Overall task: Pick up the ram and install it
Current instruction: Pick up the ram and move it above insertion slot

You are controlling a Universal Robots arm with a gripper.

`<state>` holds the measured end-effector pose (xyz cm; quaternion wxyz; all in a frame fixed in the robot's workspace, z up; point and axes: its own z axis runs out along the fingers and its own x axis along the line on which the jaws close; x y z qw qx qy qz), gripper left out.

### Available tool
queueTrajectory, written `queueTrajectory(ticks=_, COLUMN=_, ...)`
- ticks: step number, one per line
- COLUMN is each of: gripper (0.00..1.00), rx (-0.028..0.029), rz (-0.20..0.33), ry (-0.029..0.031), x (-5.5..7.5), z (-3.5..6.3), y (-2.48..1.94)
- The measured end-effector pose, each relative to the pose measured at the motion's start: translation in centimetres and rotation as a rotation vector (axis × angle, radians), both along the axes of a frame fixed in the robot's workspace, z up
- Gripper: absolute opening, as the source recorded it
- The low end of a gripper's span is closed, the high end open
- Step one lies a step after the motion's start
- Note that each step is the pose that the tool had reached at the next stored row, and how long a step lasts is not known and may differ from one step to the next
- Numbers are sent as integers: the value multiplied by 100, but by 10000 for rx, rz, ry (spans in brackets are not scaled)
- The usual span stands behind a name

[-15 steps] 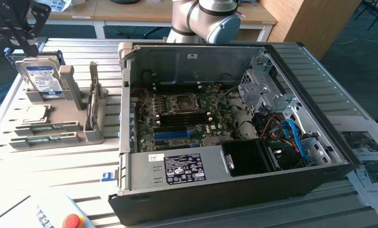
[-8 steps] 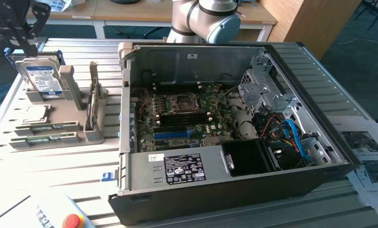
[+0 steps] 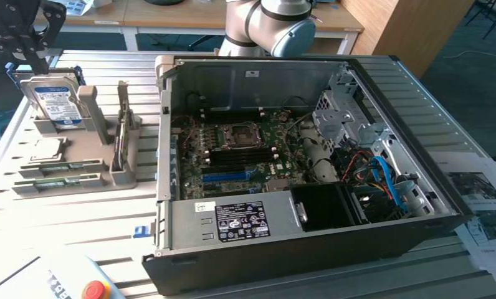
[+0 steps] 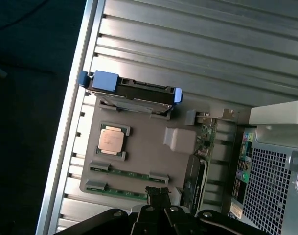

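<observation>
Two rams point(image 3: 61, 166), exterior view: on edge in tray point(image 3: 98, 134), below claw point(image 3: 38, 62) hanging above drive point(image 3: 53, 103). Board slots point(image 3: 231, 157) look bare.

Wrist view: claw point(image 4: 157, 195) clenched, empty, over end of near ram point(image 4: 122, 192); other ram point(image 4: 129, 171) just beyond. Nothing picked or installed yet.

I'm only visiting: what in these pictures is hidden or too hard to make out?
Wrist view: one end of the ram stick nearest the jaws is covered by the shut jaws.
Exterior view: print on the hard drive label is too small to read.
Exterior view: the red button is cut off by the bottom edge.
Exterior view: the papers are cut off by the right edge.
</observation>
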<state>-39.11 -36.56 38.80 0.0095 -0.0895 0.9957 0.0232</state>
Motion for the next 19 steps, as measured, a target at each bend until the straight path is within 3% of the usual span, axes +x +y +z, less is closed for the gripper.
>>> queueTrajectory(ticks=19, gripper=10, rx=1, rz=2384, ry=0, x=0, z=-1, y=0)
